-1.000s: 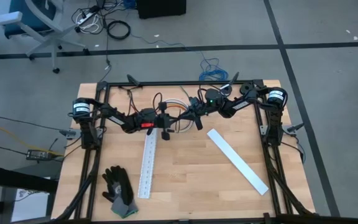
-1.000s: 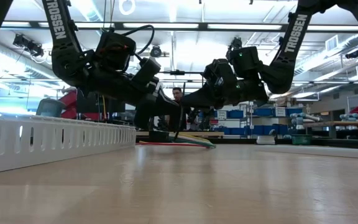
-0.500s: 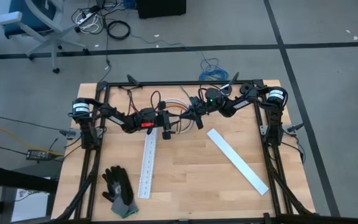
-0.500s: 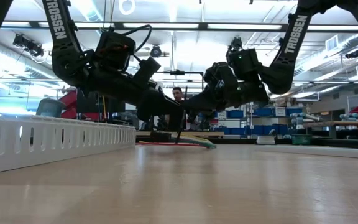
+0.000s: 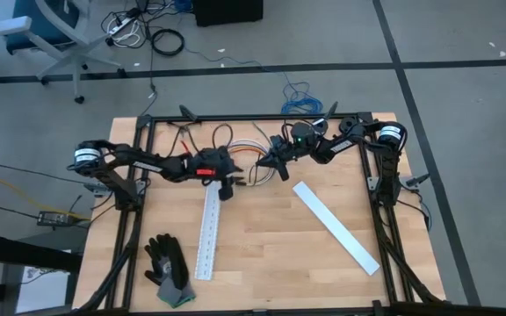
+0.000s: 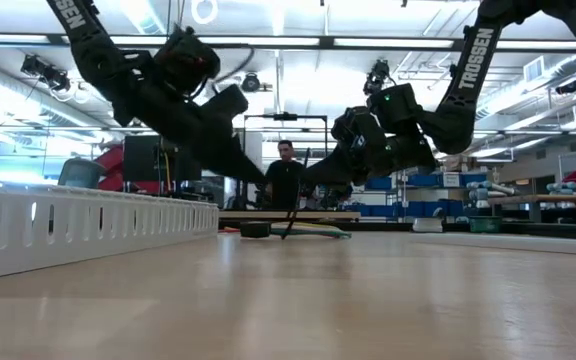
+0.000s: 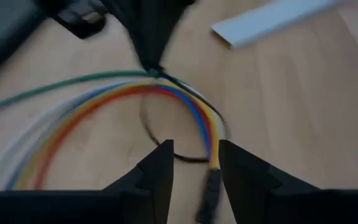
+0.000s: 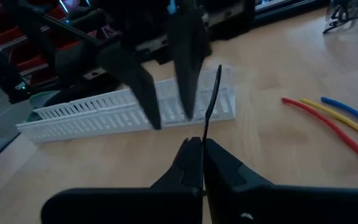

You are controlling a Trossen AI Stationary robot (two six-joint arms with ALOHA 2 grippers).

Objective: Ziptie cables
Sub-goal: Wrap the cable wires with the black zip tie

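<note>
Our right claw (image 8: 197, 144) is pinched shut on the ziptie (image 8: 211, 99), far on the tabletop (image 5: 271, 246) beside the cables (image 7: 135, 99). We should pull the tie snug, slowly. Our left claw (image 7: 194, 163) hangs low above the cables, fingers apart, holding nothing.

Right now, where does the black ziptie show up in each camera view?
High view: ziptie, at the right claw, table's far middle.
Low view: thin slanted strip, centre.
Left wrist view: black loop around the cables.
Right wrist view: upright from the shut claw.
Shared landmark: white slotted strip.
</note>
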